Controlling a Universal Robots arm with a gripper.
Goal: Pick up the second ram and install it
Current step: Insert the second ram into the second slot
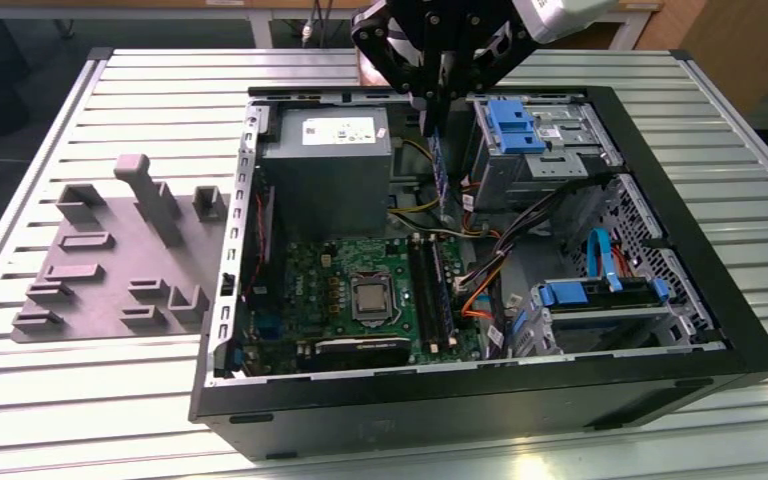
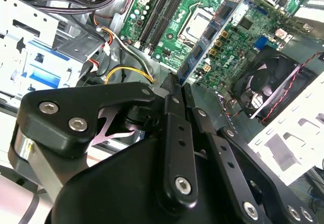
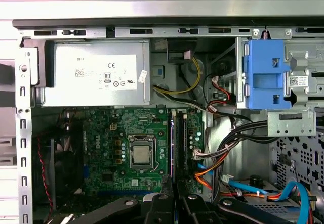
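Note:
My gripper (image 1: 434, 98) hangs above the open computer case (image 1: 491, 385) and is shut on the second ram (image 1: 444, 165). The ram is a thin blue stick pointing down towards the motherboard (image 1: 357, 290). In the second wrist view the black fingers (image 2: 174, 102) clamp one end of the ram (image 2: 212, 32), which stretches out over the board. Its lower end hangs above the black memory slots (image 1: 424, 285), apart from them. In the first wrist view the gripper (image 3: 176, 199) is in line with those slots (image 3: 183, 143).
A grey power supply (image 1: 328, 150) fills the case's far corner beside the ram. Blue drive-bay clips (image 1: 511, 125) and bundled cables (image 1: 491, 285) lie on the exterior view's right. A case fan (image 2: 268, 82) sits near the board. A grey fixture plate (image 1: 117, 260) lies on the slatted table.

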